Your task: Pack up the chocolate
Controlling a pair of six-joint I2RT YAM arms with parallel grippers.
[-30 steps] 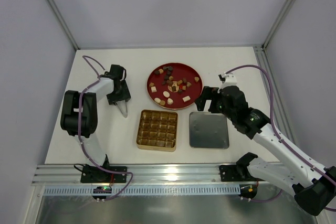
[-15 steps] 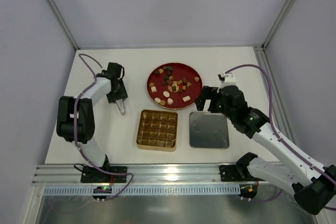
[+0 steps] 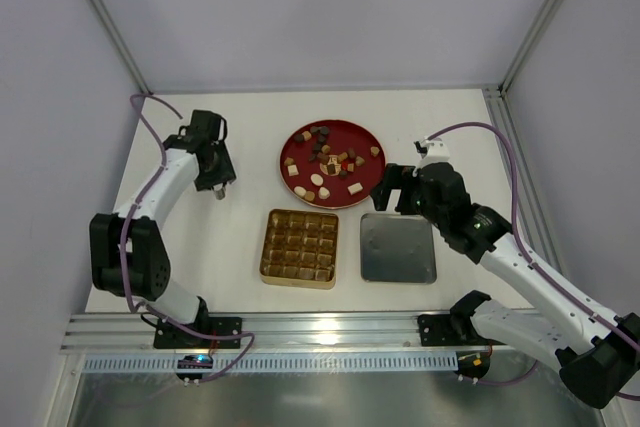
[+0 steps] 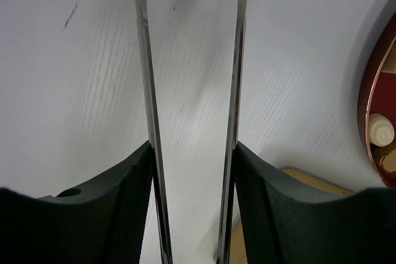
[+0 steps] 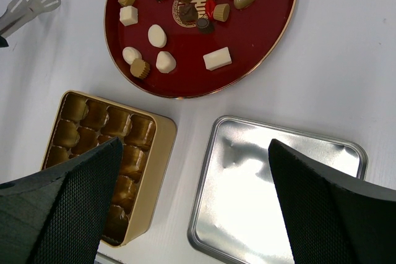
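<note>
The chocolate [image 3: 326, 160] lies as several dark, tan and cream pieces on a round red plate [image 3: 364, 137], also in the right wrist view [image 5: 185, 10]. The gold gridded box [image 3: 300, 247] sits in front of the plate with no pieces visible in its cells [image 5: 99, 122]. My left gripper [image 3: 215, 182] is left of the plate, shut on metal tongs [image 4: 145, 60] whose two blades stand apart; their tips show in the right wrist view [image 5: 28, 3]. My right gripper [image 3: 392, 187] is open and empty, hovering by the plate's right edge, at the back edge of the lid.
A silver square lid [image 3: 398, 247] lies flat right of the gold box, also in the right wrist view [image 5: 278, 190]. The plate's rim [image 4: 371, 109] with a cream piece [image 4: 380, 129] and a box corner [image 4: 309, 180] show at the right of the left wrist view.
My left gripper has swung with the tongs up and to the left, away from the gold box. The right arm has not moved.
</note>
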